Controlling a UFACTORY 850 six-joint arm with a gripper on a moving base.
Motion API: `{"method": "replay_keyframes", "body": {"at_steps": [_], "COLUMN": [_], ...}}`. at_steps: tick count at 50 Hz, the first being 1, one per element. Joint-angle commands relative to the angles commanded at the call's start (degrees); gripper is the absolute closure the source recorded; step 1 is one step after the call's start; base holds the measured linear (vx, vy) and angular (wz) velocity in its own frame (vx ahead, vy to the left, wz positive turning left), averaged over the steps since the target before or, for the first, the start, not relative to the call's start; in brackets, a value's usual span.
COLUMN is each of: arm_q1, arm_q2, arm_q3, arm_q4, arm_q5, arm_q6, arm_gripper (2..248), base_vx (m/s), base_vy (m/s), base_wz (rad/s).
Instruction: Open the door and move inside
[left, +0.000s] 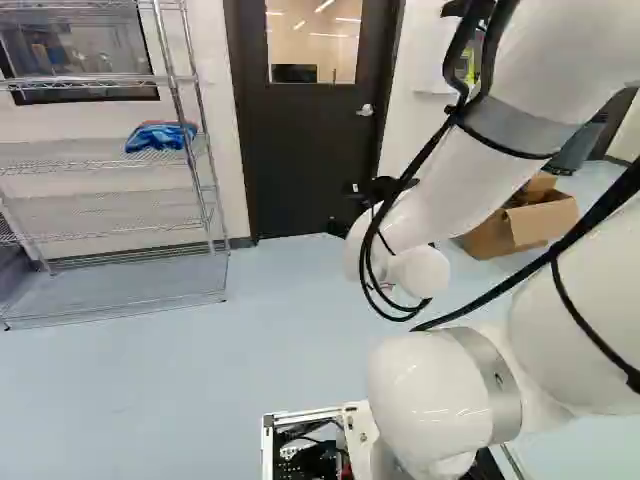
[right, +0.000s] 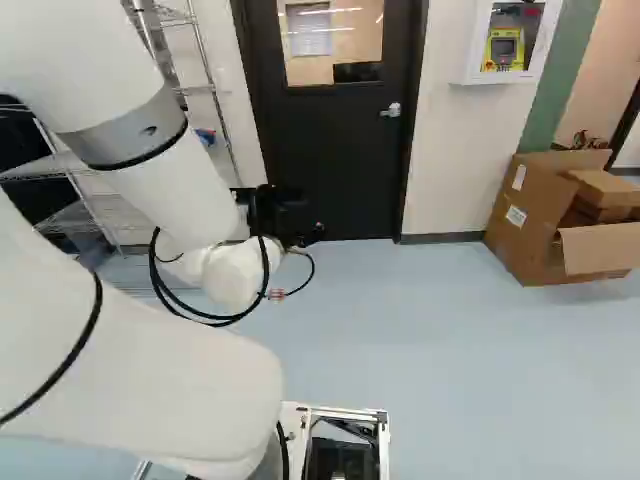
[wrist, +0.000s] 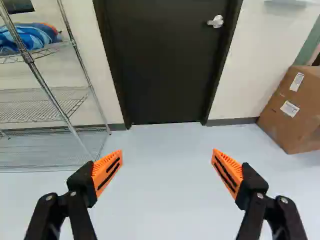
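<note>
The gripper (right: 290, 215) shows as a dark shape at the arm's end in the right base view, in front of the door's lower part. In the wrist view the gripper (wrist: 167, 162) stands open, its orange pads wide apart with only floor between them. Ahead of it stands the black door (wrist: 165, 60), closed in its dark frame, some distance off and touching neither finger. A silver lever handle (wrist: 216, 21) sits on the door, on the side toward the cardboard box. The door's window (left: 312, 40) shows in the left base view.
A wire shelf rack (left: 110, 215) with a blue bundle (left: 160, 137) stands left of the door. To the door's right, open cardboard boxes (right: 560, 215) lie on the floor by the wall. A white wall cabinet (right: 508, 42) hangs above them. Pale blue floor (right: 450, 340) stretches before the door.
</note>
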Motion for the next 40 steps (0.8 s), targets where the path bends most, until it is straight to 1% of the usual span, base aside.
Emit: {"method": "replay_keyframes", "body": {"at_steps": [29,40], "arm_q1": [0.0,0.0], "arm_q2": [0.0,0.0], "arm_q3": [0.0,0.0], "arm_q4": [0.0,0.0], "arm_q5": [0.0,0.0], "arm_q6": [0.0,0.0], "arm_gripper": [3,3], "base_vx": [0.000,0.052], "base_vy": [0.000,0.001], "base_wz": [0.000,-0.006]}}
